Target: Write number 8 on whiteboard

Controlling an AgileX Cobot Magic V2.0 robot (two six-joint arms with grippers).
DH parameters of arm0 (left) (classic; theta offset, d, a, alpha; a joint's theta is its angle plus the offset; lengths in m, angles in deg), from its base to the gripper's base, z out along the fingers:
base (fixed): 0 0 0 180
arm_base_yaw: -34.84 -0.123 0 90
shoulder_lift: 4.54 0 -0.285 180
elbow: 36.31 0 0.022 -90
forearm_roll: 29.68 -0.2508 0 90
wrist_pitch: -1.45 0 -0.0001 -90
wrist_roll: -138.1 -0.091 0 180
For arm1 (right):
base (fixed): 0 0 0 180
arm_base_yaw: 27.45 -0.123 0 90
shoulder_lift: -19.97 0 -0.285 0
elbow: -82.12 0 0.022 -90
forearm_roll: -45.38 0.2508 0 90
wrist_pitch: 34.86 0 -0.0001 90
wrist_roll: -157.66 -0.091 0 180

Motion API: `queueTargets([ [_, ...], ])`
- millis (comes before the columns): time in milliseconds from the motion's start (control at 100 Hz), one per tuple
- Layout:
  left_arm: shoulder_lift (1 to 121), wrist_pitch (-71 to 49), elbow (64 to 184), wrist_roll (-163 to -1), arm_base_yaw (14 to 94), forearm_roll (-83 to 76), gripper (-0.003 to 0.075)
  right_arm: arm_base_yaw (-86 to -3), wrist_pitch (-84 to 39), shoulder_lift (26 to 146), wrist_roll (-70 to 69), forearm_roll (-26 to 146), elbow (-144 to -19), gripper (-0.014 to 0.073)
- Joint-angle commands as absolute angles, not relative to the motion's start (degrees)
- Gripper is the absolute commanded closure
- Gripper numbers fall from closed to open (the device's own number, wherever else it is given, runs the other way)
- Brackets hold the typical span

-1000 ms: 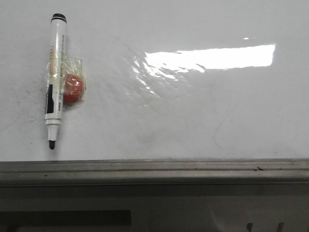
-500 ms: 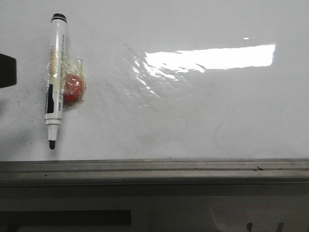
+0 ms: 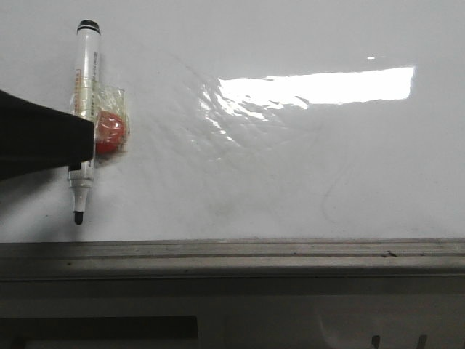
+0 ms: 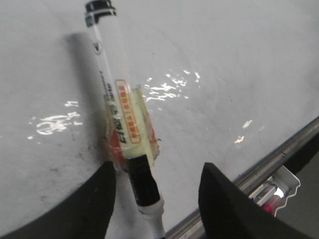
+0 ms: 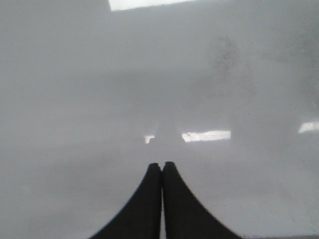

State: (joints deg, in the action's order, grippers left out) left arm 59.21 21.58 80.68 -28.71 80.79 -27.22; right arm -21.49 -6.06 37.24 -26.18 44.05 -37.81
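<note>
The grey metal frame [image 3: 232,258] runs along the near edge of the whiteboard [image 3: 290,167]. Just above it at the left, the marker pen [image 3: 86,87] lies tip toward the frame, taped beside a red magnet [image 3: 112,132]. The left end effector [image 4: 154,199] is released, its fingers straddling the pen's black band without clearly touching it. The right end effector [image 5: 162,172] is clenched on nothing over bare board. Rightward the board lies open up to the glare strip [image 3: 320,86]. No number 8 shows.
</note>
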Motion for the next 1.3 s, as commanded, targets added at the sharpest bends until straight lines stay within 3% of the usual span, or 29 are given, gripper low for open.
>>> queueTargets([
  [0,60.8,26.3,82.5,-28.0,81.6,-24.8,0.0369,-21.5,-11.1,38.5,-25.6,43.9,-39.2,0.0657],
  [370,67.4,30.6,82.5,-28.0,81.5,-18.3,0.0392,-21.7,-12.6,38.5,-25.6,44.0,-39.2,0.0657],
  [480,68.1,30.2,82.5,-28.0,81.5,-18.3,0.0513,-25.9,-12.6,38.5,-25.7,44.5,-39.2,0.0657],
  [500,68.2,29.9,82.5,-28.0,81.5,-18.3,0.0575,-27.4,-12.5,38.5,-25.7,44.5,-39.2,0.0657],
  [600,68.6,28.4,82.5,-28.0,81.5,-18.5,0.0743,-35.7,-10.8,38.5,-25.8,44.5,-39.2,0.0657],
  [810,67.9,28.1,82.5,-27.9,81.7,-23.2,0.0741,-51.1,-6.6,43.8,-25.2,44.6,-42.2,0.0628],
  [1060,65.7,33.9,82.5,-27.9,82.1,-43.2,0.0741,-67.1,-12.0,57.4,-25.2,45.4,-50.6,0.0305],
  [1290,65.7,38.1,82.5,-27.9,82.3,-57.3,0.0741,-76.3,-16.7,72.1,-25.3,47.5,-58.8,0.0291],
])
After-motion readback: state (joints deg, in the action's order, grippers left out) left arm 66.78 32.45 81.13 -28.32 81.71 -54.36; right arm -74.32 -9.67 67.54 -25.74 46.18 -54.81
